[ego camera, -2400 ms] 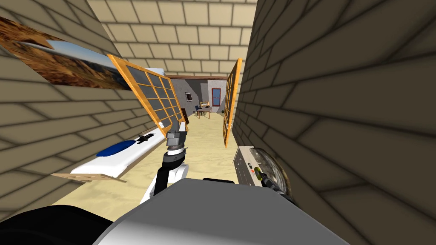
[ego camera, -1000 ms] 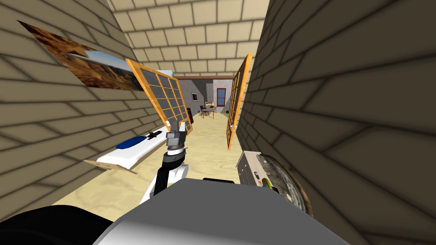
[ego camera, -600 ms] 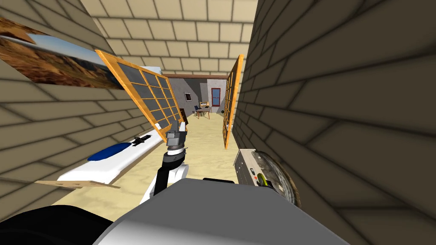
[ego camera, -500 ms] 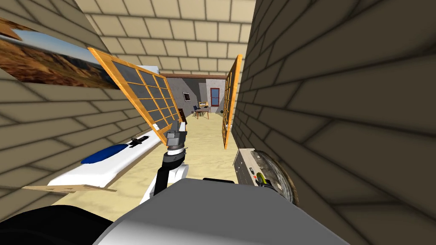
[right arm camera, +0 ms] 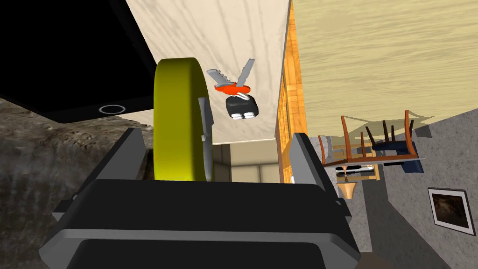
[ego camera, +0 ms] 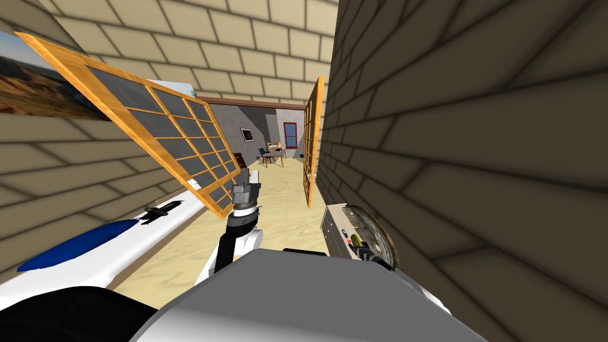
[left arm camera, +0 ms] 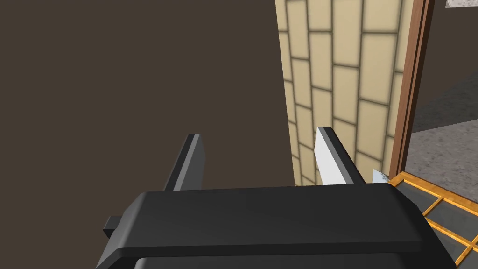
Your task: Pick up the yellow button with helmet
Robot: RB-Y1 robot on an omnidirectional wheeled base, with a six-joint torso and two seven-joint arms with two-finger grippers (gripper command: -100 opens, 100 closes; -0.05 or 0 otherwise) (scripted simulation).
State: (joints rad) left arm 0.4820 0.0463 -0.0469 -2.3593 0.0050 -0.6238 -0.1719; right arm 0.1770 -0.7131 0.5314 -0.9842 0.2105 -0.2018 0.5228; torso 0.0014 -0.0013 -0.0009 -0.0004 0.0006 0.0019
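Note:
The yellow button (right arm camera: 179, 121) is a thick disc standing on edge between the fingers of my right gripper (right arm camera: 214, 154). It sits close to one finger (right arm camera: 128, 154) and well apart from the other, so the gripper is open around it. In the head view the button (ego camera: 356, 240) and right gripper (ego camera: 363, 252) are low on the right, over a small pale cabinet (ego camera: 333, 228). My left gripper (ego camera: 252, 177) is raised in the middle, and in the left wrist view it (left arm camera: 259, 159) stands open and holds nothing.
On the cabinet's cream top (right arm camera: 252, 28) lie keys with a red tag (right arm camera: 232, 86) and a black tablet (right arm camera: 70, 60). Orange lattice doors (ego camera: 160, 136) (ego camera: 310, 148) flank a doorway. A white bed with a blue cushion (ego camera: 77, 252) lines the left wall. A brick wall (ego camera: 475, 148) is close on the right.
The whole head view has swung: the left lattice door looms larger and the bed has slid down and left. That is my own move. My left arm keeps its pose, but the right arm has moved.

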